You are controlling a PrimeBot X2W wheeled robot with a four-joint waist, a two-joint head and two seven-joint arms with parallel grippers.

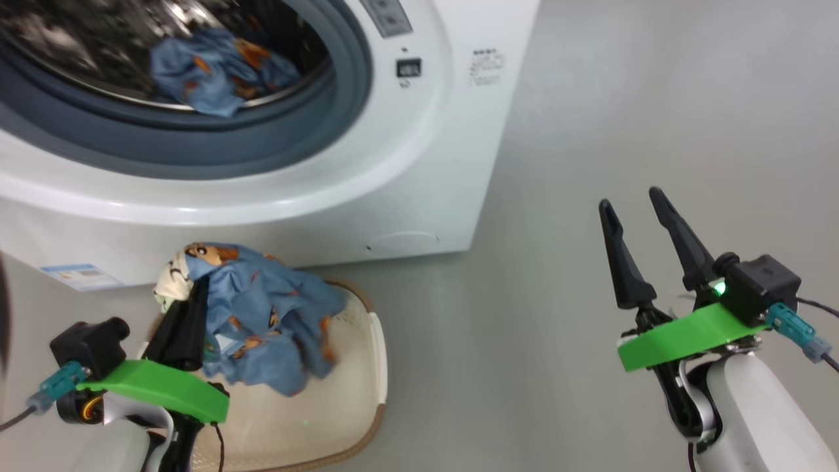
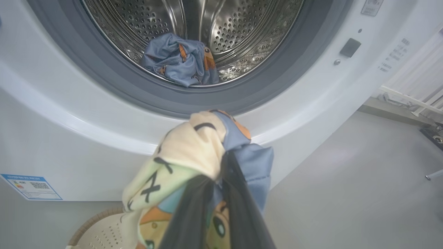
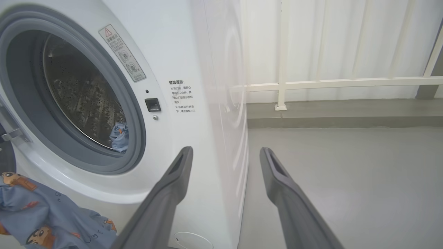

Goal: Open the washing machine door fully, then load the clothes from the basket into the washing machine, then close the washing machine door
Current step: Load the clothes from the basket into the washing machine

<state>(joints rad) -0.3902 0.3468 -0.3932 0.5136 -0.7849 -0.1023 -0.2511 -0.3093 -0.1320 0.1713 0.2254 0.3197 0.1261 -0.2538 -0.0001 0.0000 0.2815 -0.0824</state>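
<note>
clothes are found in two spots here; one blue piece with the orange-brown cartoon print is pinched in the left gripper, fingers clamped together on the cloth right by its cream-white patch; the rest of that piece is draped down over the basket, and whether its lower end is touching the basket floor can't be told; the basket is parked on the grey floor, just in front of the washing machine, near the blue label sticker; a second bundle of the same print is seen lying at the bottom front of the steel drum, just behind the grey gasket; in the left wrist view the held piece is raised in front of the white panel under the drum mouth; the right gripper is held over bare floor, well apart from the basket, fingers spread wide with nothing between them; a round white cap is spotted low on the machine's front.
</note>
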